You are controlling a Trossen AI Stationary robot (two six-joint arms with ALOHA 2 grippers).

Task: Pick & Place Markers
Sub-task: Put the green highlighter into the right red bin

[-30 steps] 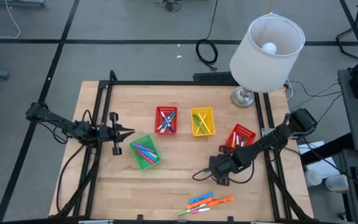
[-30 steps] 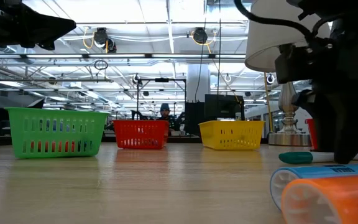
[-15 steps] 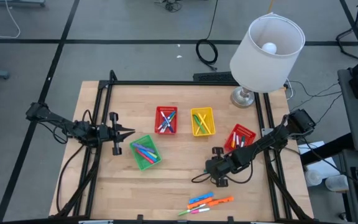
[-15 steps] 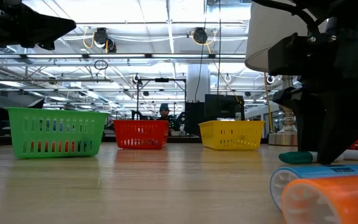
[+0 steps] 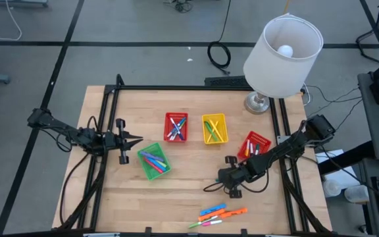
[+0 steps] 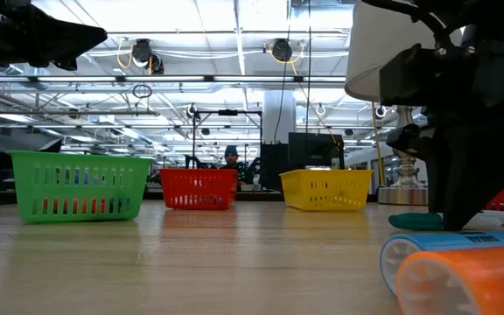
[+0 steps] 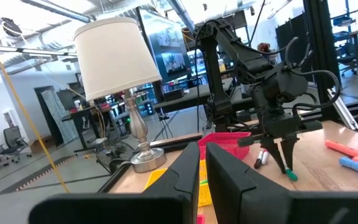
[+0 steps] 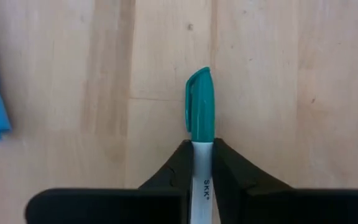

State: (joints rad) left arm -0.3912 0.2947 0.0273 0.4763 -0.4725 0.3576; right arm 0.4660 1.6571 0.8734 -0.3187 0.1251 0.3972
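Right end effector (image 8: 202, 163) is low over the counter (image 5: 176, 191), fingers clamped on a white marker with a teal cap (image 8: 199, 106) that lies on the wood near the loose markers (image 5: 219, 214) at the near edge. Left end effector (image 5: 137, 139) hovers at the left beside the green basket (image 5: 153, 161), fingers together and holding nothing. More markers fill the red basket (image 5: 176, 126) and yellow basket (image 5: 214, 128)

Bare wood lies open across the table (image 5: 110, 204) front left. Four baskets block the middle: green basket (image 5: 152, 160), red basket (image 5: 175, 127), yellow basket (image 5: 214, 128), and another red basket (image 5: 255, 145) by the lamp (image 5: 278, 56). Loose markers (image 5: 221, 214) clutter the front edge.
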